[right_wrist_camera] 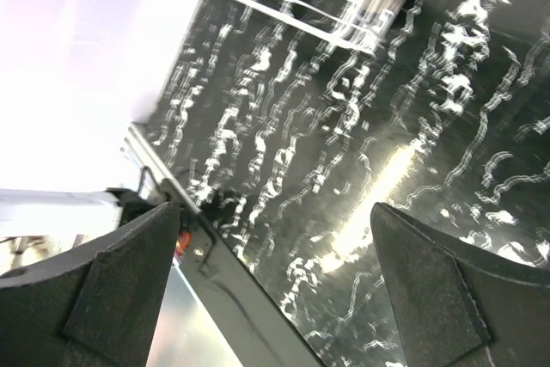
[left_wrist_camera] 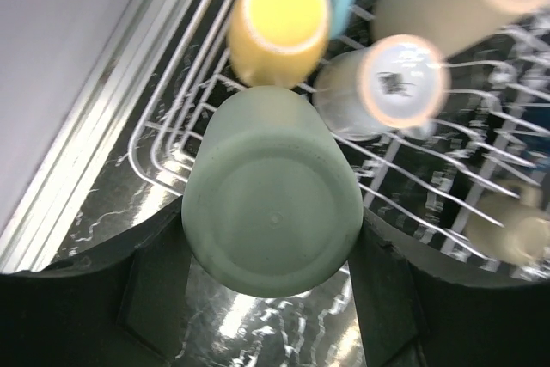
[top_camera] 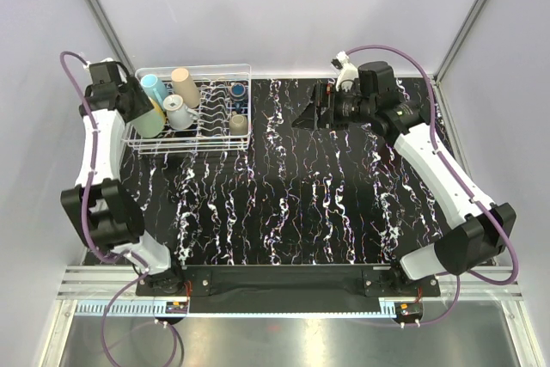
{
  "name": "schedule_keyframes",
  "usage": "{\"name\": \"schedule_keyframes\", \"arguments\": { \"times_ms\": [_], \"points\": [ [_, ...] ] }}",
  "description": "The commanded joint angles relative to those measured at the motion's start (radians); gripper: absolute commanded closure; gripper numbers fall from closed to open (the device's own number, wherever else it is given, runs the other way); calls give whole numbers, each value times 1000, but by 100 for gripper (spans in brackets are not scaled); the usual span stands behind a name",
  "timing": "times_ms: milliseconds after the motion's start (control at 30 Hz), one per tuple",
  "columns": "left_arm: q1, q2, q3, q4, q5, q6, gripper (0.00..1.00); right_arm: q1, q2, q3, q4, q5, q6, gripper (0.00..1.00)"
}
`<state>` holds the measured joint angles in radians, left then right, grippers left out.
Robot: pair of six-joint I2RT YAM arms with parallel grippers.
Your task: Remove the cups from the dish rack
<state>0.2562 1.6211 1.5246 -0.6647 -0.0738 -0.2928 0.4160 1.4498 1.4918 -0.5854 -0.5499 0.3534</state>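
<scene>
Tumbler [left_wrist_camera: 273, 204] pale green, handleless, flat base showing, clamped between left jaws; right jaws wide apart.

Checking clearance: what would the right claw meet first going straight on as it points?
Unclear whether the table or the rack, at its right end; the right claw's view is centred on bare table, with the rack only at the upper edge, but its exact tilt is unclear.

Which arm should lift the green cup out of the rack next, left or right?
Left. Its gripper clasps the green cup at the rack's near-left corner. The right gripper hangs open and empty over the table, well off to the rack's right.
</scene>
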Motion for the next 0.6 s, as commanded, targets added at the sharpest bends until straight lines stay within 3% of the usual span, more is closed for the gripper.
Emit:
{"name": "schedule_keyframes", "arguments": {
  "times_ms": [0,100,133,233,367,400,467,567],
  "points": [
    [2,-93,58,2,129,-25,100,-2,6,5,113,-101,62,0],
    [0,-150,45,17,259,-66,100,-2,17,-5,134,-103,77,1],
    [0,-188,10,77,384,-90,100,-2,12,-17,162,-148,94,2],
    [-18,-256,-82,215,589,-205,100,-2,7,-83,384,-240,214,5],
    [-55,-317,-167,336,708,-348,100,-2,14,-142,551,-266,329,13],
    [-64,-332,-206,391,745,-461,100,-2,15,-151,576,-265,366,15],
    [-115,-374,-321,600,850,-587,100,-2,30,-177,689,-278,407,19],
    [-225,-405,-383,724,858,-729,100,0,55,-224,850,-314,515,22]
  ]
}}
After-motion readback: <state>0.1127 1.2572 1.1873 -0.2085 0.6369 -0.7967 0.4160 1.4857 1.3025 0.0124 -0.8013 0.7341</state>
